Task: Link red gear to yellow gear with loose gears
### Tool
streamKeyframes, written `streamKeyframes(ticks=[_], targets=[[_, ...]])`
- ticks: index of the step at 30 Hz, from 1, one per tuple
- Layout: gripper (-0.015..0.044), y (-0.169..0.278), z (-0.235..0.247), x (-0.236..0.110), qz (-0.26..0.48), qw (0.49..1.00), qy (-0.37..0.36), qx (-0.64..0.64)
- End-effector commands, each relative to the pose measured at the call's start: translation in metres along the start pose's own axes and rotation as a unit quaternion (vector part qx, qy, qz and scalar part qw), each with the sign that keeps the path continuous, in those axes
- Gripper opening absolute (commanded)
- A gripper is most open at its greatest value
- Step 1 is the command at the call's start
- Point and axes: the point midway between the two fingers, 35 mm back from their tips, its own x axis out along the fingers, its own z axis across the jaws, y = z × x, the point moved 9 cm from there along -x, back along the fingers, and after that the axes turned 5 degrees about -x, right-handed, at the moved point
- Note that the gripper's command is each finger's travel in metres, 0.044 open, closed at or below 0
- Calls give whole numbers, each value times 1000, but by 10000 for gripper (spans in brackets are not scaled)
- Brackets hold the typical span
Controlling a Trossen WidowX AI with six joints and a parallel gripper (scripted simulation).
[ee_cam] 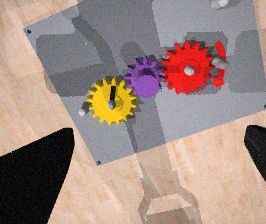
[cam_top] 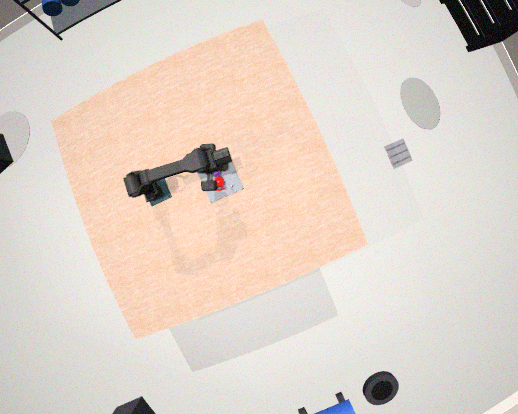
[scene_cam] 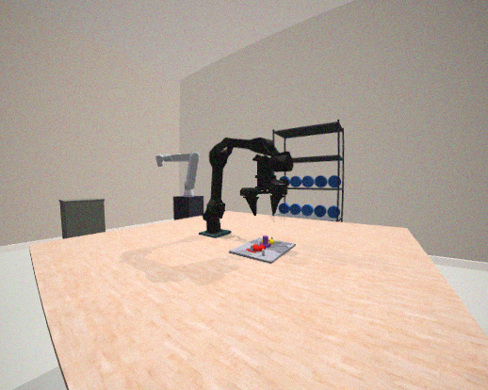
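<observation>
The grey board point(cam_top: 233, 190) point(scene_cam: 271, 258) point(ee_cam: 184, 127) lies on the table. The red gear point(cam_top: 219, 181) point(scene_cam: 257, 248) point(ee_cam: 179, 77) and the yellow gear point(scene_cam: 271, 241) point(ee_cam: 101, 102) with its black stripe sit on pegs. A purple gear point(scene_cam: 266, 240) point(ee_cam: 146, 85) with a tall round hub stands between them, its teeth at the edges of both in the wrist view. Its peg is hidden, and whether it is fully flat cannot be told. My gripper point(scene_cam: 264, 215) point(ee_cam: 159, 134) is open and empty, raised well above the board.
Empty pegs show near the yellow gear point(ee_cam: 83, 110), beside the red gear point(ee_cam: 219, 62) and at the board's upper right point(ee_cam: 221, 3) in the wrist view. The red arrow point(ee_cam: 219, 79) lies right of the red gear. The arm's base plate point(cam_top: 161, 200) point(scene_cam: 215, 233) is on the table point(scene_cam: 172, 320).
</observation>
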Motion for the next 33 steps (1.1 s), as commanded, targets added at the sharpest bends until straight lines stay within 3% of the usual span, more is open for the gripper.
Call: streamKeyframes(ticks=[1, 18, 25, 33], targets=[[440, 0, 0, 0, 1, 1000, 0, 2], [440, 0, 2, 0, 1, 1000, 0, 2], [440, 28, 93, -17, -7, 1000, -20, -11], [440, 98, 188, -33, 5, 1000, -19, -3]])
